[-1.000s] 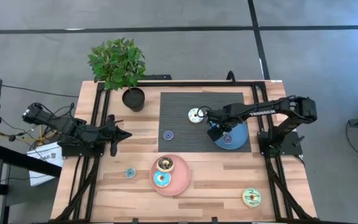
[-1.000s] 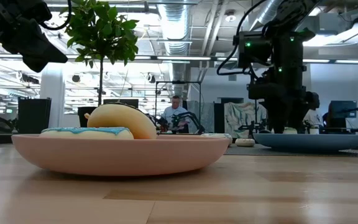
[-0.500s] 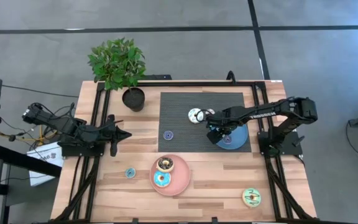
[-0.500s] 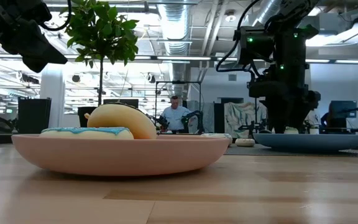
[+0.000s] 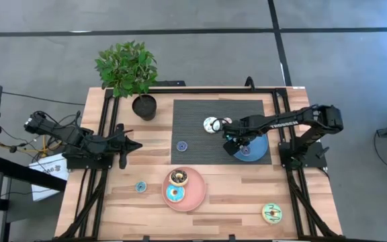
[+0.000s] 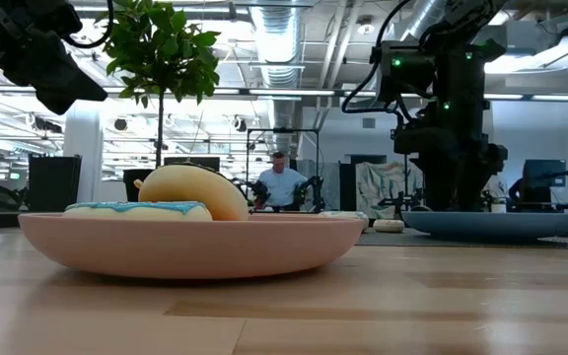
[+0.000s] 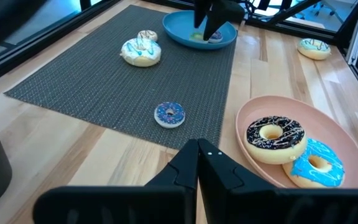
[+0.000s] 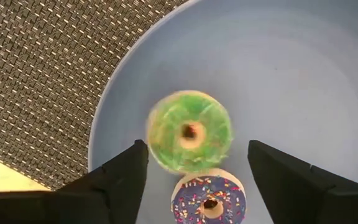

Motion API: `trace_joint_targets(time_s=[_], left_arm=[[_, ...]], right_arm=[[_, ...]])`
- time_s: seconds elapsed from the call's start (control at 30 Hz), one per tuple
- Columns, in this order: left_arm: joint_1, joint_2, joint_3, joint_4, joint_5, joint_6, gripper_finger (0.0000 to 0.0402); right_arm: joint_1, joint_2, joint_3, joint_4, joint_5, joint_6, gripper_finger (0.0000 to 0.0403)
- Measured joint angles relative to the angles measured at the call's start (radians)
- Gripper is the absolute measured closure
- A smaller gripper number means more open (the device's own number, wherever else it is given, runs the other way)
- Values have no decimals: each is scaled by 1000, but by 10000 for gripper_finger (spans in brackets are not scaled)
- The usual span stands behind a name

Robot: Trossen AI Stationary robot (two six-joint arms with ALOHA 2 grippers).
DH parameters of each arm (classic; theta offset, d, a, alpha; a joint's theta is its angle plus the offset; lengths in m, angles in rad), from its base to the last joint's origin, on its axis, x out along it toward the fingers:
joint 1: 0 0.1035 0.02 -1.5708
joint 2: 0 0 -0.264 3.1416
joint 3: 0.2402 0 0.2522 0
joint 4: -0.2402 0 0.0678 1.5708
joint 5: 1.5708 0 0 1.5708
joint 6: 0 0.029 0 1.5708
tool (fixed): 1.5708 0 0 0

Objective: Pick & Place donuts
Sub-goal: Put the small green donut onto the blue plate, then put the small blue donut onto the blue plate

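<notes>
I have the right pincer (image 8: 194,186) spread wide above the blue plate (image 8: 303,68), the small green donut (image 8: 190,131) lying there beside the purple one (image 8: 209,198), so I judge placing done, retreat next.

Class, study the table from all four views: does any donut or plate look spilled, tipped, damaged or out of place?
The dark-iced donut is tipped, leaning on the blue-iced one. The green donut and purple donut lie in the blue plate below the open right gripper; two more sit in the pink plate. The rest lie flat.
</notes>
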Motion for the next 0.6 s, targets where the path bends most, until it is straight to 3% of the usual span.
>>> trace_joint_targets(time_s=[0.3, 0.6], left_arm=[[0, 0, 0, 0, 3, -10, 402], [0, 0, 0, 4, 4, -10, 402]], right_arm=[[0, 0, 1, -2, 0, -49, 59], [10, -74, 51, -14, 4, 53, 37]])
